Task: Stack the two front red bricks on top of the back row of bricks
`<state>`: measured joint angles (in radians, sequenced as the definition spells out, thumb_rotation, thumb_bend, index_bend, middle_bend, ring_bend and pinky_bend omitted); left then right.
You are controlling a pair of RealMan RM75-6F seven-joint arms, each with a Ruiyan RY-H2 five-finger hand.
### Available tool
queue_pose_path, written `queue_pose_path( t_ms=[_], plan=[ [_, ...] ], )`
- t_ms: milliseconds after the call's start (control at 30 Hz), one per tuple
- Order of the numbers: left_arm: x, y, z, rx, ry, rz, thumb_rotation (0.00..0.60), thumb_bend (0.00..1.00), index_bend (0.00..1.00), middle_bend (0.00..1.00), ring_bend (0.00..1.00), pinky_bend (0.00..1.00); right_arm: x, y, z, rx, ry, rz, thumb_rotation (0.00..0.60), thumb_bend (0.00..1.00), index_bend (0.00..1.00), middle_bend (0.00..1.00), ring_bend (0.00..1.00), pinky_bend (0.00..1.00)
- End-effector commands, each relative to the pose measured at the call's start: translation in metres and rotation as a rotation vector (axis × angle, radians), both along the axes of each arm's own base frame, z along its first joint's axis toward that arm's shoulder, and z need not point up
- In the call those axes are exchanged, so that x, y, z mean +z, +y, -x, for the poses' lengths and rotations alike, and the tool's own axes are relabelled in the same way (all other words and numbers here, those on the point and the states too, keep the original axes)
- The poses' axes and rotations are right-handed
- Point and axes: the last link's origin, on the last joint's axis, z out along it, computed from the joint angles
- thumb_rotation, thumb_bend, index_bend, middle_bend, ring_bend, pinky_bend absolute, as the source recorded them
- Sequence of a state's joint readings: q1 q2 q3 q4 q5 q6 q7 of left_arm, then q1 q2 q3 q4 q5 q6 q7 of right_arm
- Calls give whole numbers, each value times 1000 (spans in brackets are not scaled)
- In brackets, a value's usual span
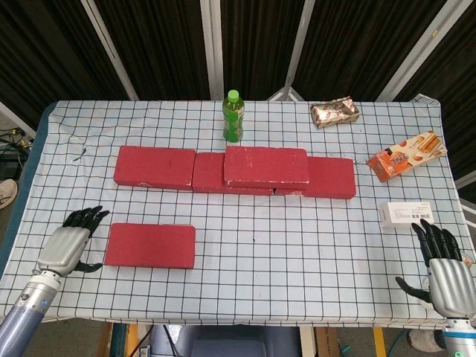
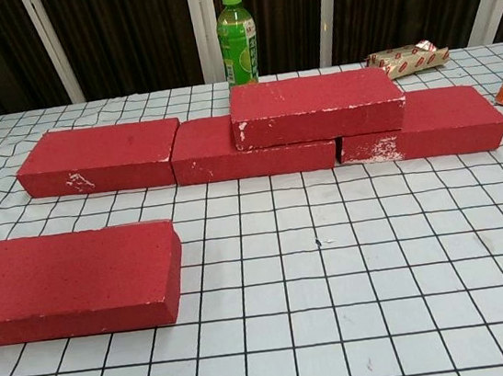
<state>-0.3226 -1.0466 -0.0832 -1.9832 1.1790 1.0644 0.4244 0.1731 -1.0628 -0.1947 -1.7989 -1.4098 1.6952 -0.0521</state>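
at the far left of the head view, the left hand sits over the table's front-left area, fingers spread and empty, just beside the front brick but not touching it. the chest view shows only a fingertip of this hand. front brick lies flat on the checked cloth, well apart from the back row, not stacked.

back row, left to right: left brick flat on the cloth; middle brick end to end with it; right brick at the far end. top brick rests on the row, bridging the middle and right bricks. chest view confirms it: top brick sits over the joint between middle brick and right brick, with chipped white marks on the front faces. left brick carries nothing. front brick lies nearest the camera at the lower left.

behind the row stands a green bottle, upright, apart from the bricks. further right, a wrapped snack near the back edge, an orange packet near the right edge, and a small white box in front of that.

at the far right, the right hand is at the front-right corner, fingers apart, holding nothing, just short of the white box.
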Motion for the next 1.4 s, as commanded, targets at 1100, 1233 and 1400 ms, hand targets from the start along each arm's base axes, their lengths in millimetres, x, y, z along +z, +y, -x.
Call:
queue_pose_path(
  t_ms=[1100, 1233, 1400],
  plan=[
    [-94, 31, -40, -150, 129, 166, 600, 0, 0, 0, 0, 61, -2, -1, 1, -26, 7, -33, 600, 193, 0, 0, 0, 0],
    [-96, 30, -39, -148, 146, 175, 600, 0, 0, 0, 0, 98, -1, -1, 1, -29, 7, -30, 600, 193, 0, 0, 0, 0],
    [-100, 30, -37, -130, 170, 184, 600, 0, 0, 0, 0, 97, -1, -2, 2, -35, 3, -22, 600, 193, 0, 0, 0, 0]
  ],
)
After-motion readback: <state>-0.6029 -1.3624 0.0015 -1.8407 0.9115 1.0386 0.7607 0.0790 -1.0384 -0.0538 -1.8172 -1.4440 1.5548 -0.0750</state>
